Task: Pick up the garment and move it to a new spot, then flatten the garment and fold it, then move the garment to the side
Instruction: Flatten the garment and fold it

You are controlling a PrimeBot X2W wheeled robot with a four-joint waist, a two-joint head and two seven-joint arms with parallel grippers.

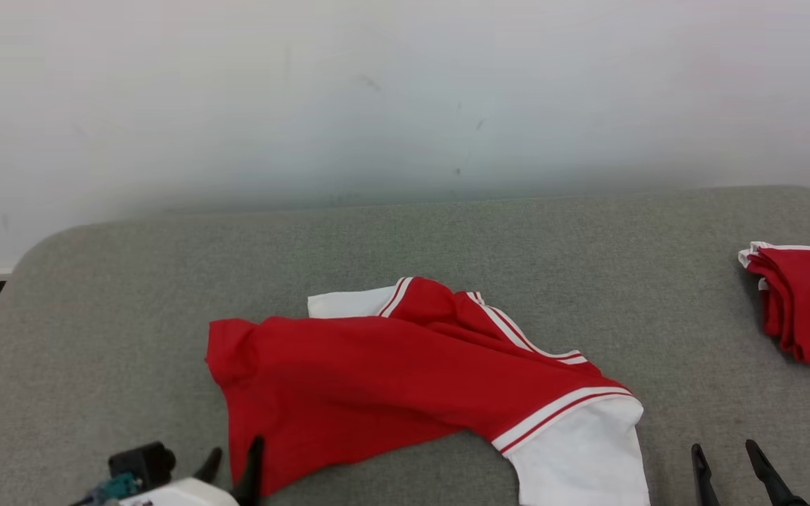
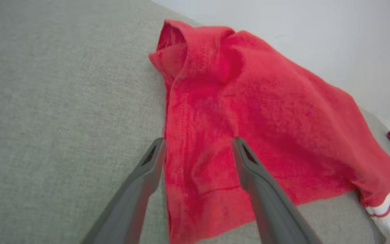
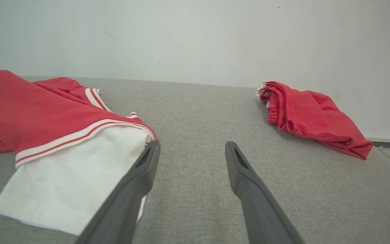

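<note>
- The red jersey lies rumpled mid-way across the grey padded surface, close to my near edge. Its long axis runs left to right, and the right end slants nearer.
- My left claw is spread wide with nothing pinched. Its fingers straddle the jersey's near-left hem, and the red cloth lies loose between them.
- My right claw is wide open too, and empty. It sits over bare grey just beside the white sleeve, on the sleeve's right.
- So each arm has its own end: left for the red body, right for the sleeve. My guess is flattening comes next, since the far side is bunched over itself.
- The other red garment sits folded at the far right, well apart. Nothing stands between either claw and the jersey.
</note>
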